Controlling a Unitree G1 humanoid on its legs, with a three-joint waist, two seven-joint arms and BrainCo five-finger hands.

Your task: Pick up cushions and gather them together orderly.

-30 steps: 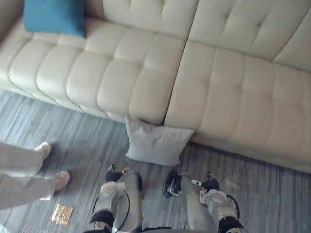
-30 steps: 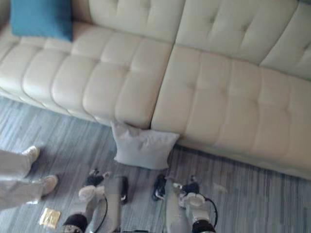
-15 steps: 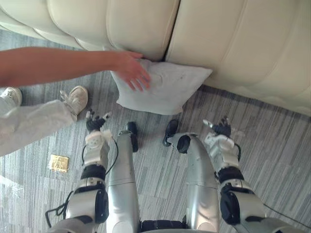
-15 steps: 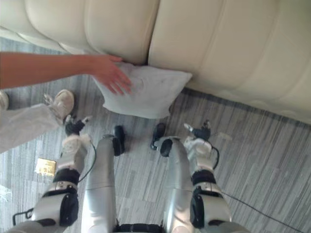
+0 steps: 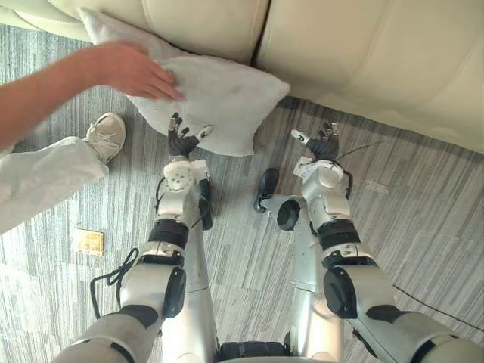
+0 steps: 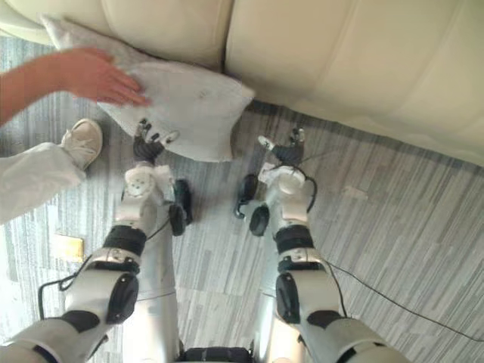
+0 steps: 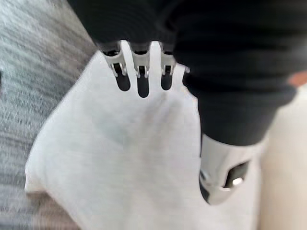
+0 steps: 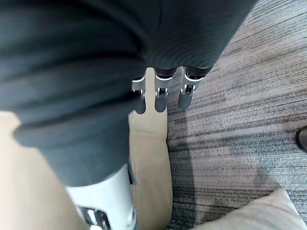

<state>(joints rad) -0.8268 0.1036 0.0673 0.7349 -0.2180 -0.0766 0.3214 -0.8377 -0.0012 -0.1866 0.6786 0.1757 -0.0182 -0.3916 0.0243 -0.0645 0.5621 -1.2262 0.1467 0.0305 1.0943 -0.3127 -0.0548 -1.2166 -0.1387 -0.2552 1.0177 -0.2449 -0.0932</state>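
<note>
A pale grey cushion [image 5: 208,94] lies on the floor, leaning against the front of the cream sofa [image 5: 363,60]. A person's hand [image 5: 132,69] rests flat on its left part. My left hand [image 5: 180,141] is open, its fingers [image 7: 139,72] spread over the cushion's [image 7: 120,153] near edge. Whether they touch it I cannot tell. My right hand [image 5: 321,145] is open too, over the carpet to the right of the cushion and close to the sofa base [image 8: 149,158]. A corner of the cushion [image 8: 254,215] shows in the right wrist view.
The person's pale trouser leg [image 5: 38,189] and white shoe [image 5: 106,134] stand on the grey striped carpet to my left. A small yellow card [image 5: 89,242] lies on the floor further left. Bare carpet [image 5: 423,219] stretches to the right.
The whole picture has shifted with the camera. The person's hand has pushed the cushion up and left against the sofa. Both my hands have reached forward, the left to the cushion's edge.
</note>
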